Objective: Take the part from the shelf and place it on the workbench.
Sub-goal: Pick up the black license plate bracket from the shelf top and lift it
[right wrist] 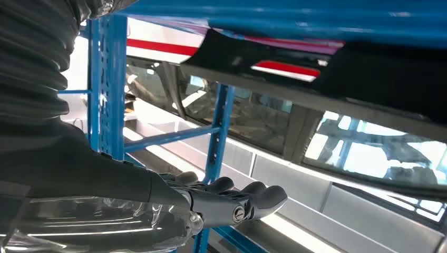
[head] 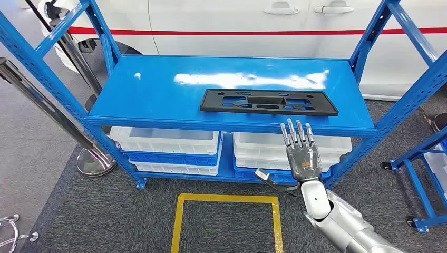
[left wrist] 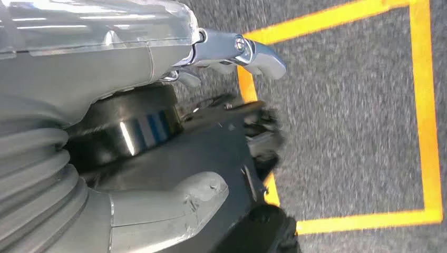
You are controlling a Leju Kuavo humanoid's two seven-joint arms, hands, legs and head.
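A flat black part with cut-outs lies on the top board of the blue shelf, right of centre and near the front edge. My right hand is raised in front of the shelf, just below that edge and under the part's right half. Its fingers are straight, apart and hold nothing. In the right wrist view the same hand reaches out empty, with the part's dark edge apart from it. My left hand hangs over the carpet with loose fingers and nothing in it.
White and blue bins fill the lower shelf. A yellow tape square marks the grey carpet before the shelf. A chrome stanchion leans at the left. Another blue rack stands at the right. A white car is behind.
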